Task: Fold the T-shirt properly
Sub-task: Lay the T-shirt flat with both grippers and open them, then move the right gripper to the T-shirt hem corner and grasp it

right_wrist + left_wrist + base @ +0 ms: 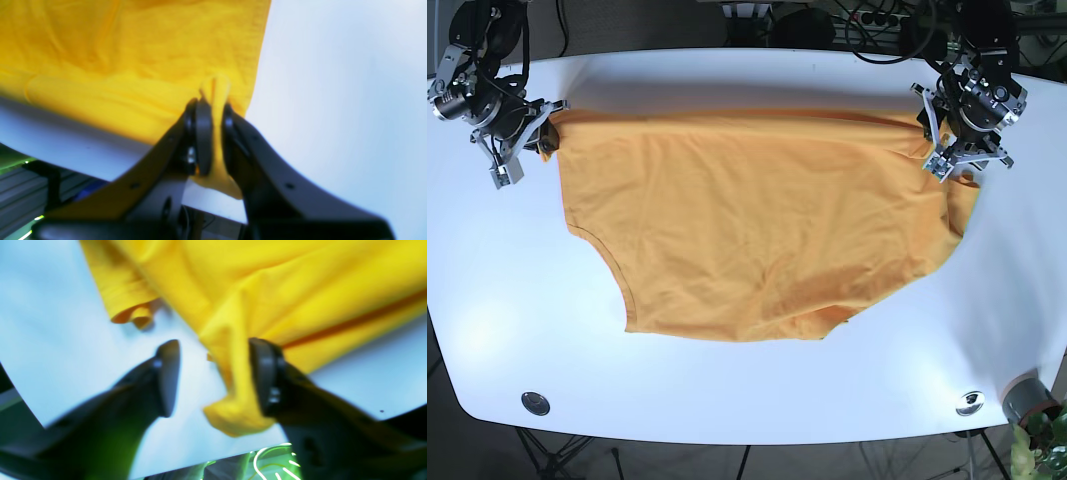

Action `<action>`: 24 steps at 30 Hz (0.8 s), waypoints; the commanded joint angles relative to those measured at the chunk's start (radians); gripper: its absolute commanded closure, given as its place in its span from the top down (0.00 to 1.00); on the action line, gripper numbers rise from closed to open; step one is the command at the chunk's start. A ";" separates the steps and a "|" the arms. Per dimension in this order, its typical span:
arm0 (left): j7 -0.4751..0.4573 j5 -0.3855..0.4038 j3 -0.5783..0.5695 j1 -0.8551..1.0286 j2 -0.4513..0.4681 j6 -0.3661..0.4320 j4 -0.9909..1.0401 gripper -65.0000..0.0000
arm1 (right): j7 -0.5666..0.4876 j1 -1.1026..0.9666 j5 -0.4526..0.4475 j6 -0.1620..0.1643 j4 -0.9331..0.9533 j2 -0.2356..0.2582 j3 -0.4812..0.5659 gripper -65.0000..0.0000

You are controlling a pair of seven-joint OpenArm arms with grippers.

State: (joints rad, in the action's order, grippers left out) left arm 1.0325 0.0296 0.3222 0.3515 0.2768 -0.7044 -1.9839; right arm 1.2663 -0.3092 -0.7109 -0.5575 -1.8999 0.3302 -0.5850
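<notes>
On my left wrist camera the left gripper (213, 373) fills the lower half of the frame with its two dark fingers spread wide. A bunched corner of the yellow T-shirt (267, 290) hangs down between them, touching the right-hand finger (267, 373) and clear of the left-hand one. The rest of the cloth spreads across the top of the frame over the white table (66, 340).

On my right wrist camera the right gripper (215, 140) sits at lower centre, its jaws pinched tight on a fold of the T-shirt (133, 50), which pokes out above and below the pads. The cloth runs to the upper left; bare table (333, 83) takes the right side.

In the base view the T-shirt (757, 230) lies spread over the middle of the table (747, 390), doubled over, with a curved edge at lower left. The right gripper (539, 135) holds its upper left corner; the left gripper (947, 145) is at its upper right corner. Two round metal fittings (535, 403) sit near the bottom edge, lower left and lower right.
</notes>
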 commanded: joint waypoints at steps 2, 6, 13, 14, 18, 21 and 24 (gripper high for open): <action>0.002 -0.003 0.022 -0.004 -0.009 0.006 -0.022 0.55 | -0.015 0.008 0.003 0.001 -0.019 0.019 -0.010 0.03; 0.002 0.123 0.067 -0.009 -0.018 0.006 -0.021 0.50 | -0.015 0.009 0.003 0.001 -0.049 -0.006 -0.008 0.04; 0.002 0.338 0.079 0.044 0.057 0.006 -0.022 0.49 | -0.014 0.002 0.003 0.001 -0.091 -0.013 -0.008 0.38; 0.002 0.366 0.081 0.047 0.071 0.006 -0.021 0.49 | -0.014 0.002 0.003 0.001 -0.092 -0.013 -0.010 0.47; 0.004 0.505 0.079 0.082 0.129 0.006 -0.018 0.49 | -0.014 0.002 -0.011 0.001 -0.094 -0.015 -0.013 0.72; 0.004 0.617 0.059 0.102 0.154 0.006 -0.013 0.54 | -0.014 0.002 -0.059 0.001 -0.092 -0.015 -0.014 0.79; 0.004 0.735 0.015 0.106 0.172 0.006 -0.016 0.56 | -0.014 0.011 -0.115 0.004 -0.091 -0.015 -0.013 0.78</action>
State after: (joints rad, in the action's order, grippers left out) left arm 1.0603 0.6861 0.3500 0.4648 0.4240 -0.6964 -1.9831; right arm 1.2690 -0.3099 -0.7811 -0.5533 -1.9732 0.2993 -0.5922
